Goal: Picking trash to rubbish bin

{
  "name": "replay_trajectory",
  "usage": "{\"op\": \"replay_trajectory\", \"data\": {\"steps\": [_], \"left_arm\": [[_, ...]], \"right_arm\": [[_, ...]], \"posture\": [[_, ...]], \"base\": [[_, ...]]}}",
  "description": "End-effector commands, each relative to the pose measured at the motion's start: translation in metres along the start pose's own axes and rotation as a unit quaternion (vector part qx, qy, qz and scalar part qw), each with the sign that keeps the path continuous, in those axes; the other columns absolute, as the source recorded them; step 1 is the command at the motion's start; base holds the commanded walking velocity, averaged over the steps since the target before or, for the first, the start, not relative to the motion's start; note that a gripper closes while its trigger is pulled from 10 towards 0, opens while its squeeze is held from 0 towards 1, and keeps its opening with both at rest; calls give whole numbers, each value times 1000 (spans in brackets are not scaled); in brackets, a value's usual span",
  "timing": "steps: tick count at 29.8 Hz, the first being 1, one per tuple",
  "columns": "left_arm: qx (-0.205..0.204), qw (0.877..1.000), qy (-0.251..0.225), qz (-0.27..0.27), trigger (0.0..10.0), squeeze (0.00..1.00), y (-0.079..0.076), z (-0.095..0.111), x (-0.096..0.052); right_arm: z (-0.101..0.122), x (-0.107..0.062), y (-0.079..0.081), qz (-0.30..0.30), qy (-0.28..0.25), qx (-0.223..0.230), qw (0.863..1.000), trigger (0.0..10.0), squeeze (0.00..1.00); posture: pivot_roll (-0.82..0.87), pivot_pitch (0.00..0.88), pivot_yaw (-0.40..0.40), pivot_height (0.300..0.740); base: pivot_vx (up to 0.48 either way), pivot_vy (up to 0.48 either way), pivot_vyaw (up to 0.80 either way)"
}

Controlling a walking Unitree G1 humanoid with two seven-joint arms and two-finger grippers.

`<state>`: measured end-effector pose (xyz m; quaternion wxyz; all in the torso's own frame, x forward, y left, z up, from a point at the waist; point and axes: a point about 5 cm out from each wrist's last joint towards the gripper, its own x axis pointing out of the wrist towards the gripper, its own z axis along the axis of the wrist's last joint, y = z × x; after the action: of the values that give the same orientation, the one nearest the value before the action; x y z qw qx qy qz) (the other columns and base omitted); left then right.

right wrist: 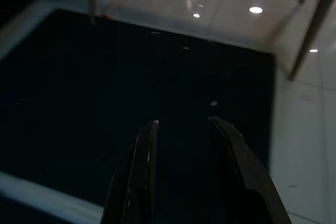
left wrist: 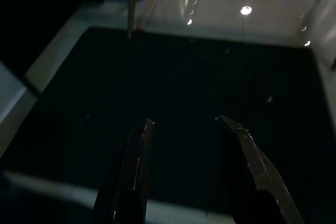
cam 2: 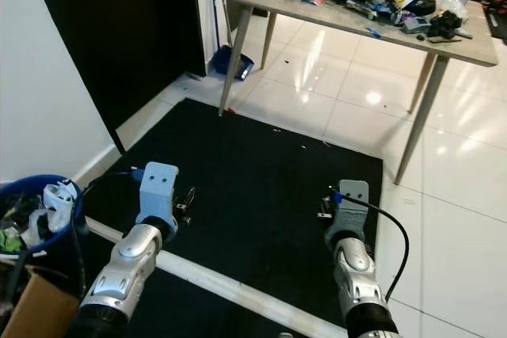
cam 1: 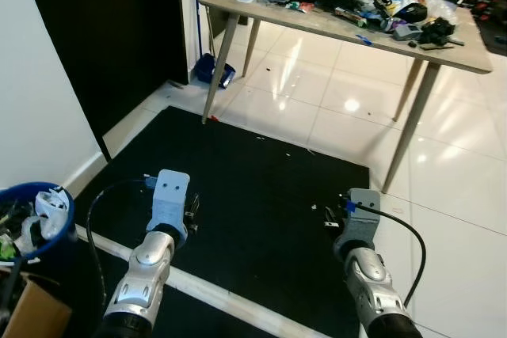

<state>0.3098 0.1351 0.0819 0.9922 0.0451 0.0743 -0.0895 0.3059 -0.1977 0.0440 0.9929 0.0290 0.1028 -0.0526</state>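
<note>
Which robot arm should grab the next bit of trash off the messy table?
Neither is close yet. Probably the right gripper: the trash pile on the table lies ahead and rightward. Both grippers are open and empty.

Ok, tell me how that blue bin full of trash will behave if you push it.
The blue bin looks like thin plastic, so probably light and apt to slide on the floor. It is stuffed with crumpled trash heaped to the rim, so pieces may spill. A cardboard box sits close beside it and might block it.
</note>
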Motion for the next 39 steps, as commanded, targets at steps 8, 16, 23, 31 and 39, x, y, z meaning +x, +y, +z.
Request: {"op": "replay_trajectory", "data": {"steps": [8, 16, 23, 31, 39], "left_arm": [[0, 1000, 12, 3, 10000, 0, 3, -7, -3], [0, 1000, 11, 3, 10000, 0, 2, -7, -3], [0, 1000, 11, 2, 10000, 0, 2, -6, -3], [0, 1000, 10, 3, 10000, 0, 2, -6, -3], [0, 1000, 9, 1, 10000, 0, 2, -6, -2]], "right_arm": [[-2, -1, -1, -8, 5, 16, 1000, 10000, 0], [-1, -1, -1, -6, 3, 15, 1000, 10000, 0], [-1, -1, -1, -7, 3, 15, 1000, 10000, 0], [-1, -1, -2, -7, 3, 14, 1000, 10000, 0], [0, 0, -1, -5, 3, 14, 1000, 10000, 0]], "posture": [[-22, 115, -37, 740], [-22, 114, -37, 740], [-23, 113, -37, 740], [-24, 114, -40, 740], [-24, 113, -40, 740]], "base": [[334, 0, -333], [333, 0, -300], [334, 0, 0], [334, 0, 0], [334, 0, 0]]}}
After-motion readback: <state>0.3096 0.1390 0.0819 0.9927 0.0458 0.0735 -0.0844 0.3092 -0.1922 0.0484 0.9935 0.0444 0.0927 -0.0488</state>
